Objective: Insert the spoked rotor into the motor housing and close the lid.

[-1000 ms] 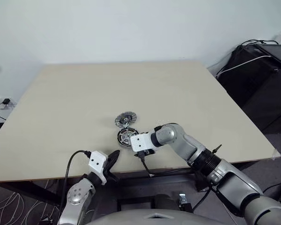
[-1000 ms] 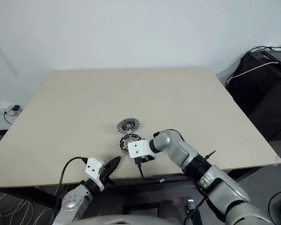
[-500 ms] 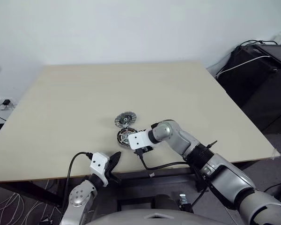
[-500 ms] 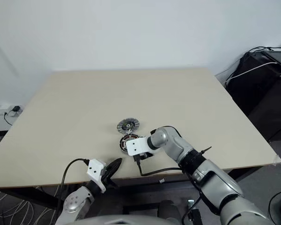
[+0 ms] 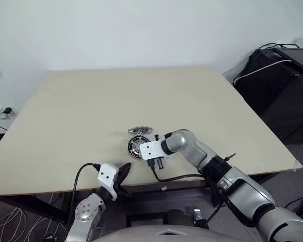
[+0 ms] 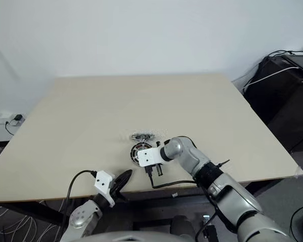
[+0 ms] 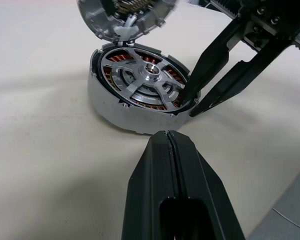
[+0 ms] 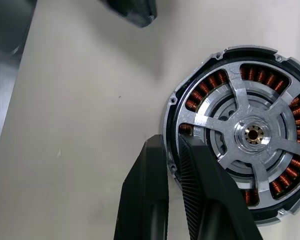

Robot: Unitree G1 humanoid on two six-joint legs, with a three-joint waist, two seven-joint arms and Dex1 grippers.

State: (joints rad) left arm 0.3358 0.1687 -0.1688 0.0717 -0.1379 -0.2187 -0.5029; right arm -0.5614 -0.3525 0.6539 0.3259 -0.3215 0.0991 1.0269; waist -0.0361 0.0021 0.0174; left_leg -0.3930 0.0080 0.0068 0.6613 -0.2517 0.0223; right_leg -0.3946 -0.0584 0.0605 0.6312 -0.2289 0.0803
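Pinching the housing rim, the right gripper grips its shiny wall near the table front edge, spoked rotor seated over copper windings, ridged lid tilted behind, left gripper clenched empty.

No legible text, label, brand mark, number or sign appears on any surface in these views. The round silver metal motor housing with copper-brown windings and the pale beige worktop carry no readable markings.
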